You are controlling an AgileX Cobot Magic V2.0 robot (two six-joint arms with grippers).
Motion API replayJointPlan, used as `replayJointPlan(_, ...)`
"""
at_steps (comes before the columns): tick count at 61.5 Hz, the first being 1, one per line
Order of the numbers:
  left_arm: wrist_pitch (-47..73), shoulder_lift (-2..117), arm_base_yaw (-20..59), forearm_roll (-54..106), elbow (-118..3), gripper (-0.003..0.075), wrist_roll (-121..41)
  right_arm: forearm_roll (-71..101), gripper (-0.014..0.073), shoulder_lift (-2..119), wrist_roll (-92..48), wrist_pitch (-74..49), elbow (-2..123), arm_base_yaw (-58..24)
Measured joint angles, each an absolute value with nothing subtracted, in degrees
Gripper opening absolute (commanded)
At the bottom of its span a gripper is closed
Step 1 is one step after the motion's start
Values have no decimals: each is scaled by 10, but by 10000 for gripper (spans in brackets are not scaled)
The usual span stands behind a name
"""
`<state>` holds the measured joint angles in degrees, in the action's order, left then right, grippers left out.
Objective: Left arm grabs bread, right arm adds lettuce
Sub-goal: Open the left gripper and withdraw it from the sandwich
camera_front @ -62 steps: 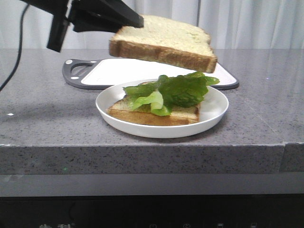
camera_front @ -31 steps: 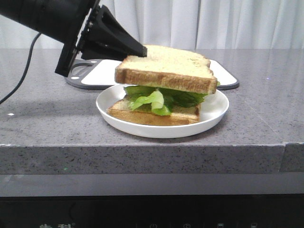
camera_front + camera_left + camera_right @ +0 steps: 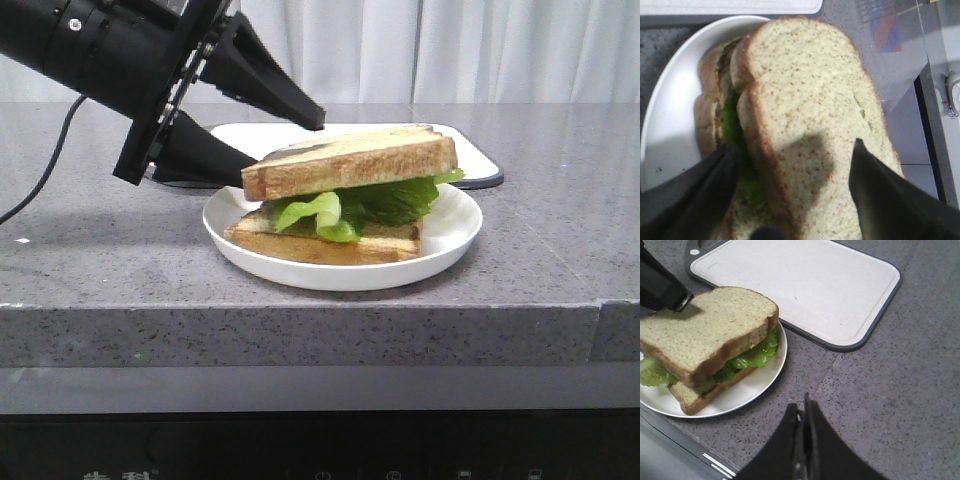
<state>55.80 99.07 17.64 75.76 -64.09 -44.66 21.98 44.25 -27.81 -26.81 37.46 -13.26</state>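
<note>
Black left gripper [image 3: 285, 135] wide around bread [image 3: 350, 165]

left end effector [image 3: 285, 140]: arm angled down from upper left, jaws spread wide, one tip above, one below | right end effector [image 3: 804, 410]: fingers pressed together, hanging clear over the counter [image 3: 920, 390]

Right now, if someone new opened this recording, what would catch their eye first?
The sandwich on the white plate: the bread lies tilted on bright green lettuce over a bottom slice. The left gripper comes next, a big black shape at the bread's left end with its jaws spread, one above and one below that edge. Behind the plate lies a white cutting board, and the right gripper hangs shut over the grey counter.
</note>
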Motion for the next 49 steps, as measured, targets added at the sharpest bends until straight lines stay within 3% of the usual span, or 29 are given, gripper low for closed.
replayJointPlan(18,598,922,108,713,-641,513,-447,220,-58,442,-278,-268,375,-133)
replayJointPlan(25,604,882,71,692,-641,367,-447,220,-58,442,-278,-268,375,-133)
replayJointPlan(36,610,822,45,660,-641,-8,-447,220,-58,442,-278,-268,375,-133)
replayJointPlan(49,606,773,42,617,-641,-20,-447,220,-58,442,-278,-266,375,-133)
